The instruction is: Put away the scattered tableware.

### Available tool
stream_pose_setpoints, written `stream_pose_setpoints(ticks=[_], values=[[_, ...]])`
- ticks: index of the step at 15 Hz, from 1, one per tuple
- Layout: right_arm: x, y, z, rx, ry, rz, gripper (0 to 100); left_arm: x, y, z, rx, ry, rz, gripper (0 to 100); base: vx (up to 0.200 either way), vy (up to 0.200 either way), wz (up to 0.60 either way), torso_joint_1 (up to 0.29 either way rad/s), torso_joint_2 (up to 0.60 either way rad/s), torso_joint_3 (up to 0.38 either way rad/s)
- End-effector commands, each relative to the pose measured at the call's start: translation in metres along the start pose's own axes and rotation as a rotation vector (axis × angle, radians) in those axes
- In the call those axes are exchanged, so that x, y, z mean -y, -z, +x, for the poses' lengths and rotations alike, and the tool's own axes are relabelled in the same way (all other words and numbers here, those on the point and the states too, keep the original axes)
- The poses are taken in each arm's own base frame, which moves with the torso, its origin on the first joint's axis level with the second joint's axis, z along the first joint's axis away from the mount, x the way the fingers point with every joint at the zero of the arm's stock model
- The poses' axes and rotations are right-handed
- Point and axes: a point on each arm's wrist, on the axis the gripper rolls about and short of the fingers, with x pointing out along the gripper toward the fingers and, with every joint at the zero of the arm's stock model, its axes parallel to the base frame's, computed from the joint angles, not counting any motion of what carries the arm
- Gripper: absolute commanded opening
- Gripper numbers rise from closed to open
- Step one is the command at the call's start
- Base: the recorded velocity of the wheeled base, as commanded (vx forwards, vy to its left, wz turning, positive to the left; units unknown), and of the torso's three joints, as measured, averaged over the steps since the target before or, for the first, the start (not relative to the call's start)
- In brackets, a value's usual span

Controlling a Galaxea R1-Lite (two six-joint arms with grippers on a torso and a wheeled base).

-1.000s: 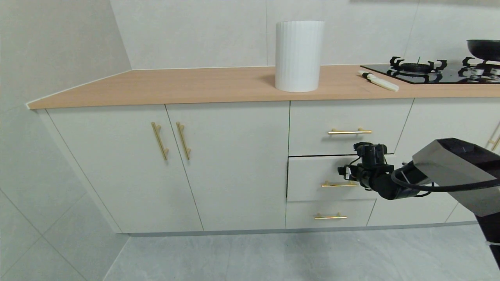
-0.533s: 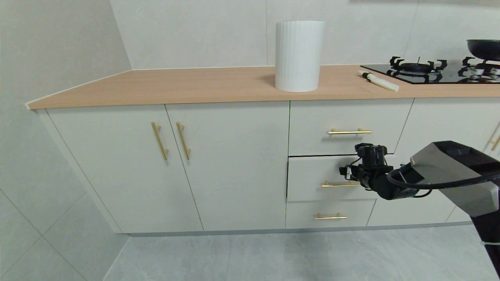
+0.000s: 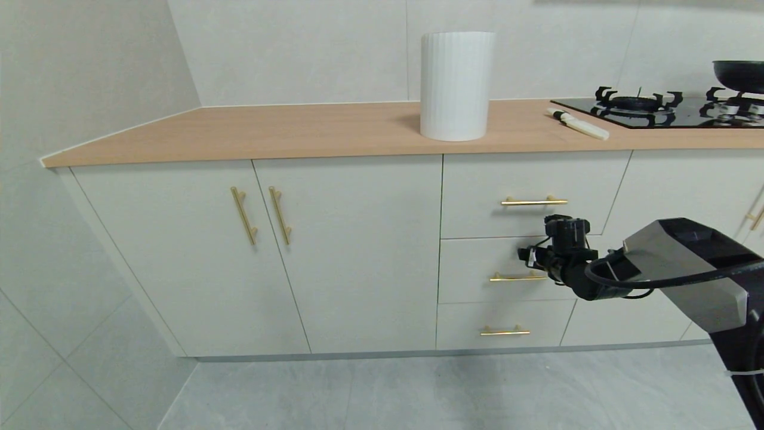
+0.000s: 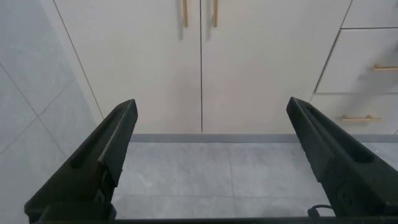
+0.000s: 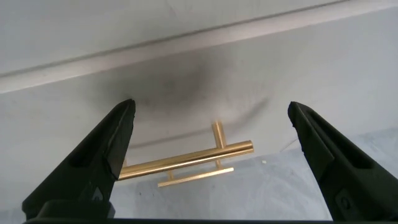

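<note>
Left gripper [image 4: 210,106]: spread wide, empty, facing cupboard doors [image 4: 199,56]. Right gripper [image 5: 210,109]: spread wide, empty, just before the middle drawer's handle [image 5: 186,160]. Knife [image 3: 578,123]: on the counter [image 3: 298,128] well above that gripper, right of a white canister [image 3: 457,85].

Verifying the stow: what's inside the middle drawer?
Nothing visible: the middle drawer is shut, its front hiding any contents. The right gripper faces the handle, jaws open.
</note>
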Motion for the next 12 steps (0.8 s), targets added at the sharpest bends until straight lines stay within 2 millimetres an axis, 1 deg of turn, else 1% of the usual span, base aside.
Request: stream_pose_setpoints(ticks=[1, 5, 8, 9, 10, 12], values=[[0.003, 0.001, 0.005, 0.01, 0.006, 0.007, 100, 0.0, 0.0, 0.0, -0.002, 0.0, 0.0, 100, 0.0, 0.0, 0.0, 0.0, 0.0, 0.0], [0.002, 0.0, 0.005, 0.012, 0.007, 0.019, 100, 0.0, 0.0, 0.0, -0.002, -0.002, 0.0, 100, 0.0, 0.0, 0.0, 0.0, 0.0, 0.0], [0.003, 0.0, -0.002, -0.011, 0.011, 0.012, 100, 0.0, 0.0, 0.0, -0.002, -0.002, 0.0, 100, 0.0, 0.0, 0.0, 0.0, 0.0, 0.0], [0.006, -0.006, -0.014, -0.023, 0.014, 0.009, 100, 0.0, 0.0, 0.0, 0.0, -0.002, 0.0, 100, 0.0, 0.0, 0.0, 0.0, 0.0, 0.0], [0.006, -0.016, -0.035, -0.028, 0.008, 0.003, 100, 0.0, 0.0, 0.0, 0.0, -0.002, 0.0, 100, 0.0, 0.0, 0.0, 0.0, 0.0, 0.0], [0.009, -0.04, -0.089, -0.019, -0.013, 0.001, 100, 0.0, 0.0, 0.0, -0.002, 0.0, 0.0, 100, 0.0, 0.0, 0.0, 0.0, 0.0, 0.0]])
